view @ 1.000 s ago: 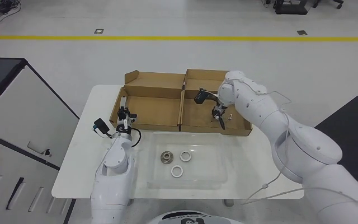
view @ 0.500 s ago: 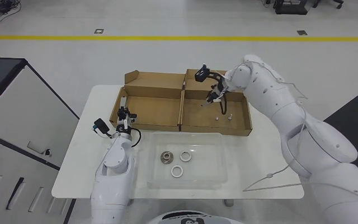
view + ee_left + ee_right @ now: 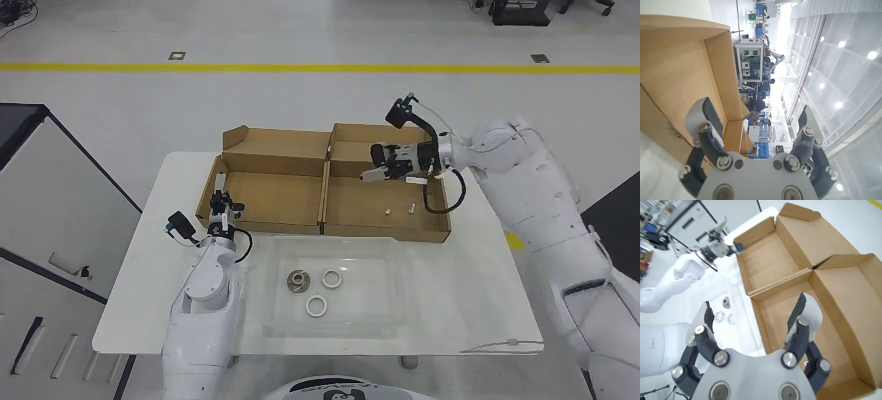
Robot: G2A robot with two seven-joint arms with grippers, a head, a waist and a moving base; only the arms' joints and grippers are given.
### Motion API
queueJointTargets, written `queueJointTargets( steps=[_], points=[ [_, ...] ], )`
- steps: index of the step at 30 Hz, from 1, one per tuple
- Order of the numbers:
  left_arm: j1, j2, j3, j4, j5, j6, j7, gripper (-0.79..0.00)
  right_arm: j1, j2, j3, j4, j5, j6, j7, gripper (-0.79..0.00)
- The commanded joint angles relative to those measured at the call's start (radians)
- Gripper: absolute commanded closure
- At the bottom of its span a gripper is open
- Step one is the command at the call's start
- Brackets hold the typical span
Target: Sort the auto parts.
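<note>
Right jaws: released, over right box's (image 3: 352, 210) far side.
Left jaws: released, beside left box's (image 3: 280, 195) outer wall.
Parts: white rings (image 3: 311, 307), grey hub (image 3: 296, 282), in tray (image 3: 395, 300).

A white table (image 3: 135, 290) with rounded corners stands on a pale floor. Beyond the table's far edge a yellow line (image 3: 300, 68) runs across the floor, and two small dark square marks (image 3: 177, 55) lie just past it. A grey cabinet (image 3: 40, 200) with a dark frame stands close by the table's left edge, and a dark floor patch (image 3: 615, 225) lies off its right edge.
</note>
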Motion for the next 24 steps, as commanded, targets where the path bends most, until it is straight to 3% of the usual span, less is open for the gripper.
queueJointTargets(
  steps=[1,7,14,24],
  points=[
    [0.000,0.000,0.000,0.000,0.000,0.000,0.000,-0.785,-0.109,0.038,0.101,-0.123,0.119,0.035,0.035,-0.785],
    [0.000,0.000,0.000,0.000,0.000,0.000,0.000,-0.785,-0.338,0.107,0.319,-0.313,0.373,0.100,0.099,-0.785],
    [0.000,0.000,0.000,0.000,0.000,0.000,0.000,-0.785,-0.544,0.146,0.492,-0.377,0.596,0.137,0.137,-0.785],
    [0.000,0.000,0.000,0.000,0.000,0.000,0.000,-0.785,-0.690,0.159,0.612,-0.360,0.824,0.186,0.185,-0.785]
  ],
)
